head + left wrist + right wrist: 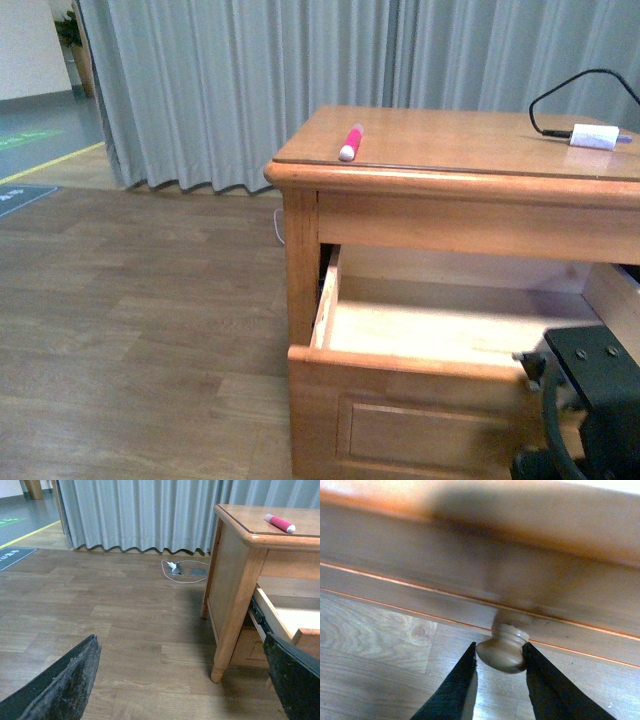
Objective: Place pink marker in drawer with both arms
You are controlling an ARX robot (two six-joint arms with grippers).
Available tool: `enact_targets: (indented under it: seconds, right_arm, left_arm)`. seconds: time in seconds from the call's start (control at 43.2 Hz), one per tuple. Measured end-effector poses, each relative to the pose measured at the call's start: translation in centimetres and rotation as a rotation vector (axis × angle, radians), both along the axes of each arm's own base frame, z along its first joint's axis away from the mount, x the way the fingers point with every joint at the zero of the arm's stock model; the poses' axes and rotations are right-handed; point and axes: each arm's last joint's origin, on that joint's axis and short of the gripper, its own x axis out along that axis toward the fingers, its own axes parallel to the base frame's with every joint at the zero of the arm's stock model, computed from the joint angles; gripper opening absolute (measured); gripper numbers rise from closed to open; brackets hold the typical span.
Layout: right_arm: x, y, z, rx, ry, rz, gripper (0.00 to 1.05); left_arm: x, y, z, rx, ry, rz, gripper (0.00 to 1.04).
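The pink marker (350, 143) lies on the cabinet top near its front left corner, whitish cap end toward me; it also shows in the left wrist view (280, 523). The drawer (400, 365) stands pulled out, its pale plywood inside showing. My right gripper (500, 652) is shut on the drawer's round wooden knob (503, 647); its arm (585, 410) shows at the drawer's front right. My left gripper (182, 680) is open and empty, held high, facing the floor to the left of the cabinet, apart from the marker.
A white plug (594, 137) with a black cable lies on the cabinet top at the back right. Grey curtains (300, 70) hang behind. A white cable and adapter (182, 571) lie on the wood floor by the curtain.
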Motion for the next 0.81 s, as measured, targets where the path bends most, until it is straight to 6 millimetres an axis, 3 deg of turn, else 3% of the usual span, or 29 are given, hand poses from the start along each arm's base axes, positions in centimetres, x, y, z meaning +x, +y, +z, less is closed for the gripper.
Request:
enact_targets:
  seconds: [0.162, 0.463, 0.648, 0.717, 0.81]
  right_arm:
    - [-2.0, -0.5, 1.9, 0.031, -0.009, -0.014, 0.53]
    - [-6.8, -2.8, 9.5, 0.112, -0.079, -0.004, 0.98]
    - [-10.9, -4.6, 16.5, 0.146, -0.219, 0.01, 0.96]
    - [-12.0, -4.8, 17.8, 0.144, -0.236, 0.029, 0.96]
    - [-12.5, -5.0, 18.0, 0.145, -0.239, 0.026, 0.96]
  left_arm:
    - [0.0, 0.0, 0.0, 0.0, 0.0, 0.0, 0.99]
    - [0.0, 0.0, 0.0, 0.0, 0.0, 0.0, 0.99]
    - [0.0, 0.0, 0.0, 0.0, 0.0, 0.0, 0.99]
    - [0.0, 0.0, 0.0, 0.0, 0.0, 0.0, 0.99]
    - [0.0, 0.0, 0.0, 0.0, 0.0, 0.0, 0.99]
